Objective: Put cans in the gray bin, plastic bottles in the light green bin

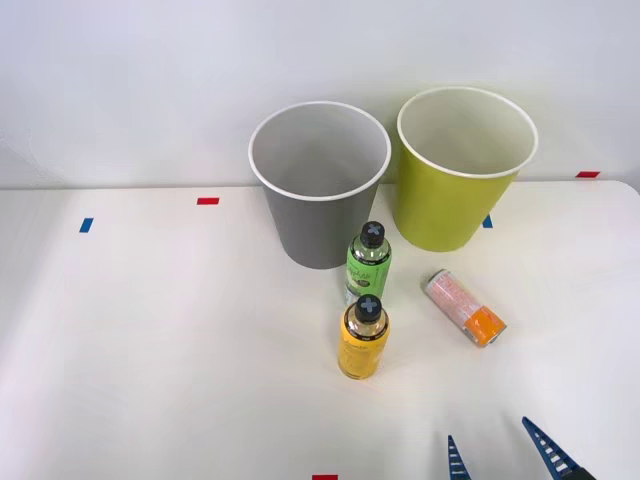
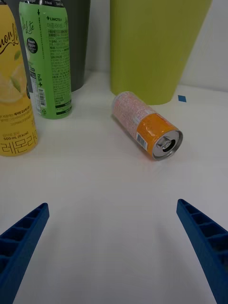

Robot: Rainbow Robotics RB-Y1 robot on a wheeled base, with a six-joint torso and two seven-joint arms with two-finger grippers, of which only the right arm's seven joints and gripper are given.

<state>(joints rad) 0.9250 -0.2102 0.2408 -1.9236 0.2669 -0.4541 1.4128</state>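
A pale pink can (image 1: 465,307) with an orange band lies on its side on the white table, its silver end toward me (image 2: 147,126). Two black-capped bottles stand upright left of it: a green-labelled one (image 1: 367,262) (image 2: 47,61) and a squatter yellow one (image 1: 364,338) (image 2: 14,90) nearer me. Behind them stand the gray bin (image 1: 318,185) (image 2: 80,42) and, to its right, the light green bin (image 1: 460,170) (image 2: 154,47). My right gripper (image 1: 500,450) (image 2: 114,247) is open at the table's front edge, short of the can, holding nothing.
Small red and blue tape marks (image 1: 208,201) dot the table (image 1: 160,340). A white wall rises behind the bins. The table's left half is bare white surface.
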